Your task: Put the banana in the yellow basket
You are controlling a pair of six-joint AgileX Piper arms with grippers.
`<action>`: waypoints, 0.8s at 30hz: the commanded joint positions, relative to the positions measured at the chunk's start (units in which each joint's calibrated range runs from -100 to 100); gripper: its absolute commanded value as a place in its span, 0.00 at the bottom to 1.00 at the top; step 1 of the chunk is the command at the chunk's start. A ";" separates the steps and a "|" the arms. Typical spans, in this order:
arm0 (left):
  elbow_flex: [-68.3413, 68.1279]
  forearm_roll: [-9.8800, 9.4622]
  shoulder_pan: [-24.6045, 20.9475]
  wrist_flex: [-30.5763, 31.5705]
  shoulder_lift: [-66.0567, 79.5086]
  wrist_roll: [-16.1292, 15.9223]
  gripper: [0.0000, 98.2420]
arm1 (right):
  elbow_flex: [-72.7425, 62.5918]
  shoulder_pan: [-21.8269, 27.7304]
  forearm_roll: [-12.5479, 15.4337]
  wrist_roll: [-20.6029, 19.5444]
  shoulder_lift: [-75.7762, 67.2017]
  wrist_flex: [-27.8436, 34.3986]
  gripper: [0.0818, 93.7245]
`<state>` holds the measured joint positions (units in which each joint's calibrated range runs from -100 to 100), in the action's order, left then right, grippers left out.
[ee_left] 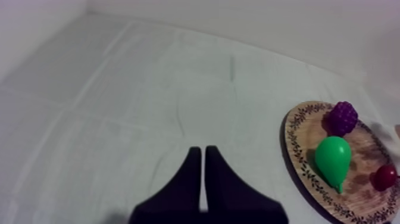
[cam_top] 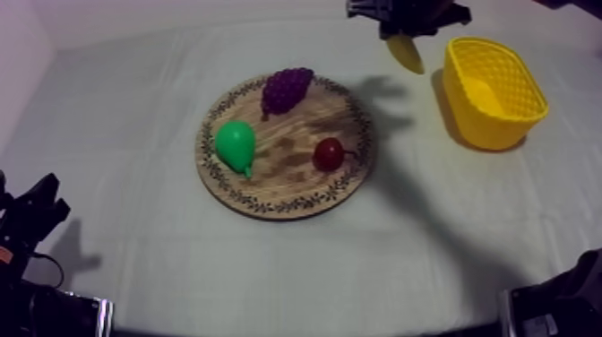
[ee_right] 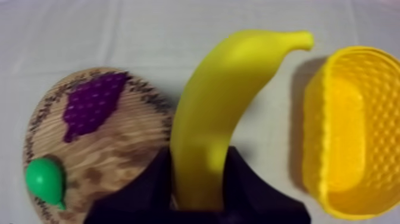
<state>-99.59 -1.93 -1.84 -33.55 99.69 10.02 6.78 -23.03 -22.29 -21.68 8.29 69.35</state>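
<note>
My right gripper (cam_top: 405, 25) hangs over the table's (cam_top: 134, 108) far right edge, clamped on the banana (cam_top: 408, 54); my left gripper (cam_top: 36, 211) rests at the near left corner, fingers together.

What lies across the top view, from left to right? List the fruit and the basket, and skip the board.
pear → grapes → small red fruit → banana → basket
</note>
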 commanded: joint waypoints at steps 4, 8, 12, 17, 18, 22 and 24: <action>0.04 0.00 -0.01 0.00 0.05 0.01 0.00 | 5.20 4.67 -2.07 0.53 -2.19 -2.73 0.09; 0.04 0.00 -0.01 0.00 0.05 0.02 0.00 | 8.52 8.13 -2.93 1.78 -4.10 -5.16 0.10; 0.04 0.00 -0.01 0.00 0.05 0.02 0.00 | 11.19 11.78 -3.18 3.49 -5.76 -8.14 0.10; 0.04 0.00 -0.01 0.00 0.05 0.01 0.00 | 14.08 15.48 -2.86 6.30 -7.22 -10.98 0.11; 0.04 0.00 -0.01 0.00 0.05 0.01 0.00 | 14.71 16.09 -2.57 7.01 -7.44 -11.58 0.11; 0.04 0.00 -0.01 0.00 0.05 0.02 0.00 | 17.35 17.93 -1.59 9.27 -7.89 -13.84 0.11; 0.04 0.00 -0.01 0.00 0.05 0.02 0.00 | 18.44 18.57 -0.67 10.66 -7.72 -14.63 0.11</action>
<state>-99.59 -1.93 -1.84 -33.55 99.69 10.02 24.69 -4.84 -23.77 -12.29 0.39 55.08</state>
